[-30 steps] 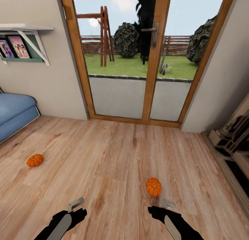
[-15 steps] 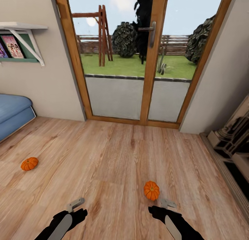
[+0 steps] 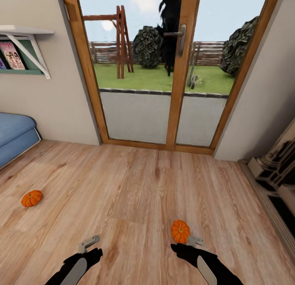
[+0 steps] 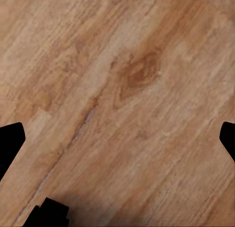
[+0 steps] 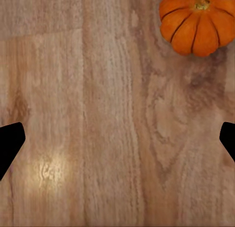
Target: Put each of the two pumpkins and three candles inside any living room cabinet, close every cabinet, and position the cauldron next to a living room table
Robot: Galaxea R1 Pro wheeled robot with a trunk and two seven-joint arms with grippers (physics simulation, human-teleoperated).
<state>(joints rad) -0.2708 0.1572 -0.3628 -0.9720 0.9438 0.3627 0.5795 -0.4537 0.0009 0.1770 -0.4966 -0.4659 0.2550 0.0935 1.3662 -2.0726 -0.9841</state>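
Two small orange pumpkins lie on the wooden floor. One pumpkin (image 3: 180, 231) sits just ahead of my right gripper (image 3: 191, 247), touching nothing; in the right wrist view this pumpkin (image 5: 198, 21) lies beyond the fingertips and off to one side. The other pumpkin (image 3: 31, 198) rests far to the left, near the sofa. My right gripper (image 5: 117, 143) is open over bare boards. My left gripper (image 3: 87, 252) hangs low over the floor, and the left wrist view has it (image 4: 117, 143) open with only planks between the fingers. Candles, cabinet, cauldron and table are out of view.
A glazed door with a wooden frame (image 3: 180, 112) closes the wall ahead. A blue sofa (image 3: 14, 133) stands at the left under a wall shelf (image 3: 24, 30) with books. An ornate carved fireplace (image 3: 278, 170) lines the right edge.
The camera has shifted forward and to the right, so both pumpkins now sit lower and further left in the picture. The near pumpkin is closer to my right gripper. Both grippers stay open.
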